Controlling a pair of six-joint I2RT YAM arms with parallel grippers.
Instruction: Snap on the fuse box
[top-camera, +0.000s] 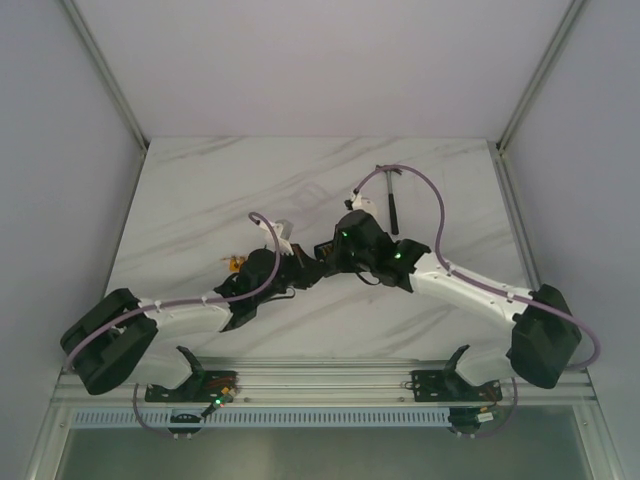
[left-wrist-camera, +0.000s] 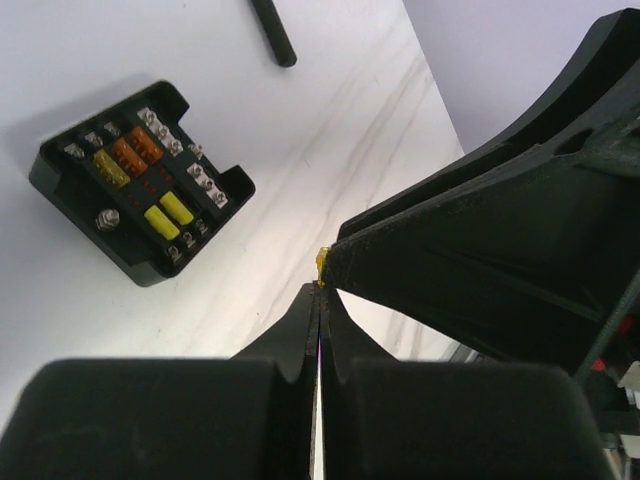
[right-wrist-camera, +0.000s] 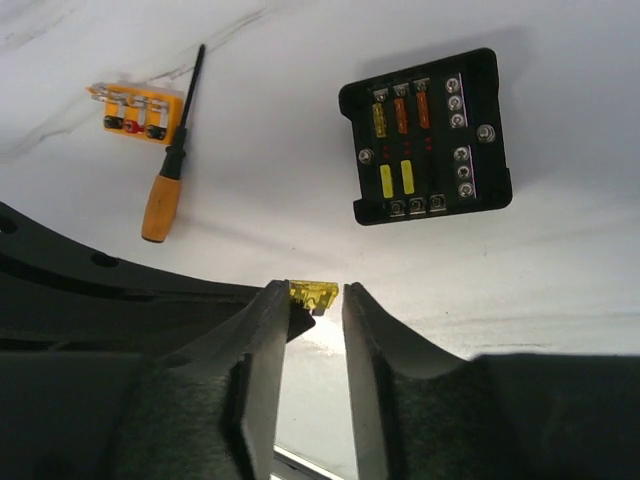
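Note:
The fuse box is a black square box lying flat on the table with its yellow and orange fuses exposed; it also shows in the left wrist view. In the top view the arms hide part of it. My left gripper is shut on a small yellow fuse at its tips, held above the table. My right gripper is open, its fingers on either side of that same fuse, with a gap on the right side. The two grippers meet at mid-table.
An orange-handled screwdriver and a small flat orange block lie left of the box. A black-handled tool lies at the back right of the marble table, and its handle shows in the left wrist view.

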